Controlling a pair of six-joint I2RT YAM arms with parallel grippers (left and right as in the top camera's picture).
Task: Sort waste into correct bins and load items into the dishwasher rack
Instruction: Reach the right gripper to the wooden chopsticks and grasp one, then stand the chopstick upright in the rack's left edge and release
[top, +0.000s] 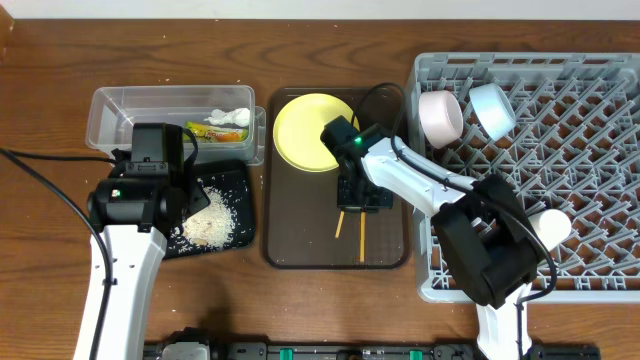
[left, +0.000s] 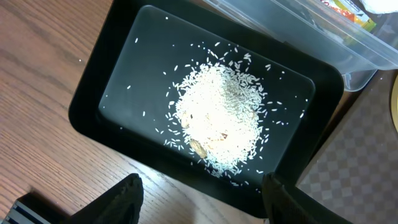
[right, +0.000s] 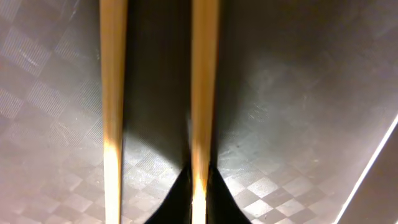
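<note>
The chopsticks (top: 340, 226) are laid on the brown tray (top: 385, 250), axis 12-to-6 o'clock, just under the right pincer (top: 360, 198). One is straddled; whether it is clenched cannot be told. The left pincer (left: 200, 190), released, is farther off, at 9 o'clock.

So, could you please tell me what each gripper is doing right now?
Left gripper: open, empty, above the shallow black rectangular tray.
Right gripper: closed on one thin wooden chopstick.

It looked like a robotics lab staged as a dish-clearing station: a wood-grain desk (top: 320, 300) bore a grey dishwasher rack (top: 590, 170), with a cabled left arm (top: 115, 270) and right arm (top: 410, 180) beside that rack.
</note>
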